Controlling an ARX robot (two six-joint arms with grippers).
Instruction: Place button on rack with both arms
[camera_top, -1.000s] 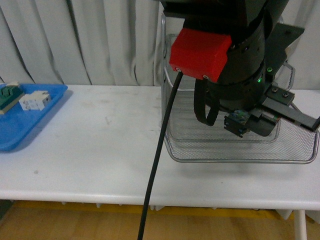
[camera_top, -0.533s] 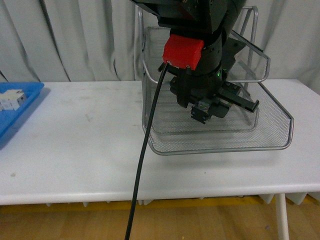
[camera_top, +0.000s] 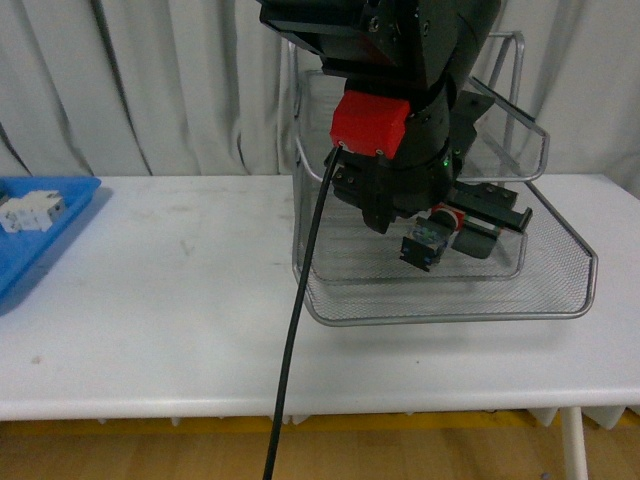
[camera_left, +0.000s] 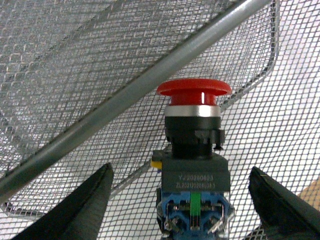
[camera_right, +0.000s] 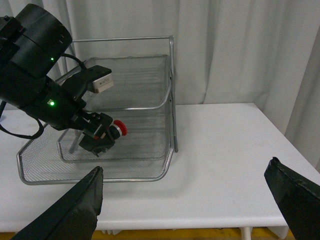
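The white tabletop (camera_top: 180, 300) fills the scene in front of a pale curtain. Toward its right side stands the rack (camera_top: 450, 318), a silver wire-mesh letter tray with stacked tiers on a tubular frame, its wide lowest tier open to the front. The black left arm (camera_top: 400, 60) comes down in front of the rack, with a red housing (camera_top: 368, 125) and a black cable (camera_top: 295, 330) hanging from it. At the far left edge lies a blue plastic tray (camera_top: 40, 262). The right tool (camera_right: 185, 205) is released, its fingers spread wide over bare tabletop, well apart from the rack. The left tool (camera_left: 190, 212) is opening around the button's black body (greenish contacts nearest the wrist). The button is tilted over the lowest tier, under the tier above, its red mushroom cap pointing into the rack. Whether it touches the mesh I cannot tell. A white terminal block (camera_top: 30, 212) sits in the blue tray.
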